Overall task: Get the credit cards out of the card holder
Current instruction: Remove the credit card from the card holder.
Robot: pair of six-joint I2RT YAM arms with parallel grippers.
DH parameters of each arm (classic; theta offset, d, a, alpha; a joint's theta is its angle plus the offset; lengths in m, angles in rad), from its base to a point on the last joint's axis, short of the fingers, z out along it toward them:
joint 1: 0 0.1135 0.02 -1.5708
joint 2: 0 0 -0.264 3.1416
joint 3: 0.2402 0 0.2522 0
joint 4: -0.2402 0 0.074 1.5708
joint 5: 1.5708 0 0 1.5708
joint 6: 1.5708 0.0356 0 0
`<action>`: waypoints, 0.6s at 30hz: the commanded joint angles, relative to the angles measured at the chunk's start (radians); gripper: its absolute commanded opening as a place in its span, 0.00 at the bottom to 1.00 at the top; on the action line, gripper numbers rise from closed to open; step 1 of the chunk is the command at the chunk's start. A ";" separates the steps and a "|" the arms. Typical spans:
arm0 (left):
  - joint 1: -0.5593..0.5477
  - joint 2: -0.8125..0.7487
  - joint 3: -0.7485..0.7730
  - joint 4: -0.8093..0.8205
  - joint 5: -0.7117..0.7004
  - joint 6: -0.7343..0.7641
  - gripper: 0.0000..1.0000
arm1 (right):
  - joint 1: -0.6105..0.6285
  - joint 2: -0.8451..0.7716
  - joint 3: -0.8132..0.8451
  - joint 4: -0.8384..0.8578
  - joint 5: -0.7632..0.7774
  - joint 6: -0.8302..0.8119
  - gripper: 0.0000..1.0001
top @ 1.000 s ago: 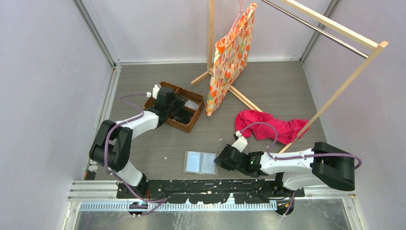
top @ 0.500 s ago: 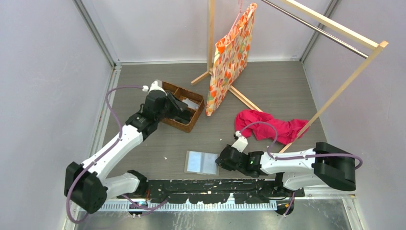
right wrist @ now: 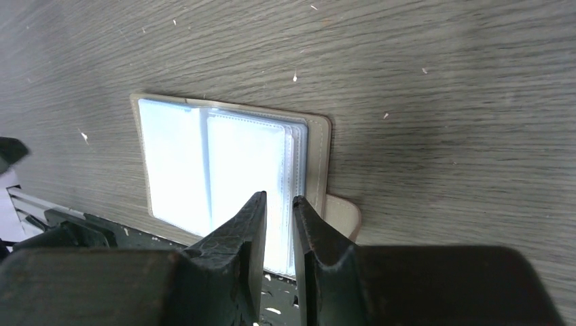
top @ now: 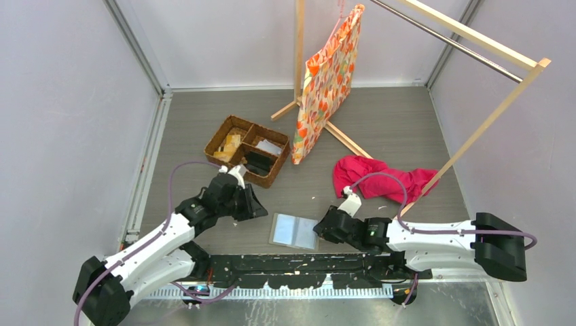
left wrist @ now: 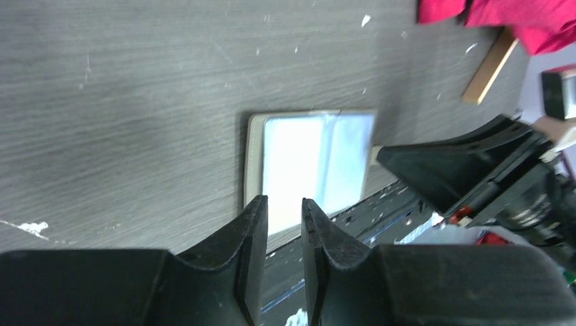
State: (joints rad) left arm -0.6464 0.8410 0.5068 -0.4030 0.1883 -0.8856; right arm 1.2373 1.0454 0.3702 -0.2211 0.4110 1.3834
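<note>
**Near field.** The card holder [top: 294, 231] is lying spread open and flat on the table [top: 380, 129] just ahead of the arm bases. Its pale clear sleeves are facing up and its closure tab [right wrist: 343, 214] is sticking out at the right edge.

- **Right gripper** [top: 326, 227]: it is sitting at the holder's right edge, jaws drawn almost together with only a slit between and nothing seen in it. Whether its tips are touching the sleeves cannot be told.
- **Left gripper** [top: 253, 205]: it is hovering just left of the holder and apart from it, jaws likewise nearly closed and carrying nothing.

No credit cards are showing distinctly inside the sleeves, so whether any are sitting there cannot be told.

**Handling (judged).** The holder is looking light and floppy, with slick stacked sleeves apt to slide or lift under a pull. One gripper is probably needing to pin the cover while the other is pinching a card's exposed edge at a sleeve mouth. The cards are likely thin, stiff and hard to nip while lying flat.

**Middle field.** The wicker basket [top: 248, 151] is standing well apart from the holder, with a whitish card [top: 270, 147] lying in one of its compartments. The red cloth [top: 380, 180] is lying to the right, beyond the right arm and not touching the holder.

**Far field.** A patterned bag [top: 329, 81] is hanging from a wooden rack [top: 475, 136]. Nothing is blocking the holder.
</note>
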 commanded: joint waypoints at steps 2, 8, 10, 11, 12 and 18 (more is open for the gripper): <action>-0.045 0.051 -0.041 0.107 0.077 -0.006 0.26 | 0.008 -0.021 0.006 0.005 0.045 -0.026 0.26; -0.097 0.180 -0.074 0.226 0.077 -0.029 0.26 | 0.007 0.065 -0.001 0.065 0.013 -0.030 0.27; -0.100 0.205 -0.083 0.246 0.077 -0.029 0.26 | 0.007 0.102 -0.010 0.110 -0.006 -0.029 0.26; -0.101 0.214 -0.085 0.247 0.076 -0.029 0.26 | 0.007 0.117 -0.014 0.134 -0.014 -0.031 0.26; -0.101 0.225 -0.086 0.249 0.075 -0.027 0.26 | 0.008 0.132 -0.018 0.150 -0.020 -0.031 0.26; -0.105 0.274 -0.098 0.266 0.075 -0.024 0.26 | 0.014 0.138 -0.017 0.175 -0.021 -0.032 0.25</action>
State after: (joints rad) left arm -0.7452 1.0992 0.4194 -0.2085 0.2485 -0.9096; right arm 1.2396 1.1809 0.3679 -0.0563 0.3893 1.3636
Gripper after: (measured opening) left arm 0.261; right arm 0.254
